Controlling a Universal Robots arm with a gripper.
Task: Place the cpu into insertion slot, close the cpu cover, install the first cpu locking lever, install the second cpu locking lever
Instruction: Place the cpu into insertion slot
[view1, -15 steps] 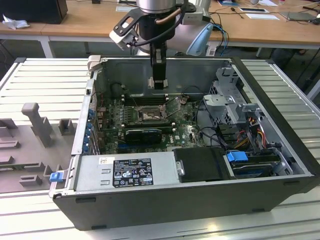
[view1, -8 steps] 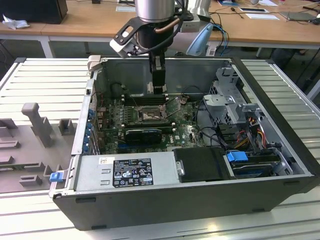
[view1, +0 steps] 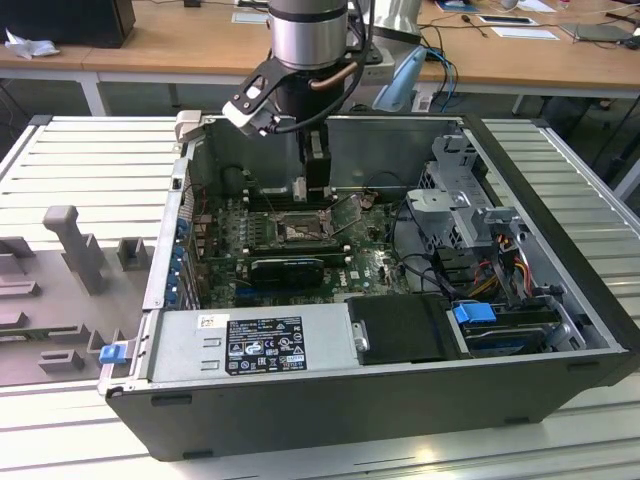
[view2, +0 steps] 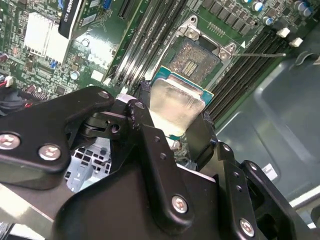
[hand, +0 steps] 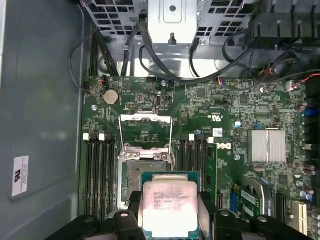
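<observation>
My gripper (hand: 170, 217) is shut on the cpu (hand: 169, 202), a silvery square chip on a green carrier edge, held flat between the two black fingers (view2: 142, 117). In both wrist views the chip hangs just short of the insertion slot (hand: 131, 176), partly overlapping its near edge. The slot (view2: 197, 56) lies uncovered, its contact field showing. The cpu cover (hand: 146, 131) is swung open beyond the slot. A thin wire locking lever (view2: 262, 54) sticks out beside the socket. In the exterior view the gripper (view1: 313, 192) reaches down into the case over the slot (view1: 298, 230).
Black memory slots (hand: 97, 165) flank the socket on both sides. A finned heatsink (hand: 267, 146) sits on the board, with a drive cage (hand: 172, 20) and cables (hand: 100, 55) beyond it. The case wall (hand: 40, 125) is close by. A power supply (view1: 250, 342) fills the case front.
</observation>
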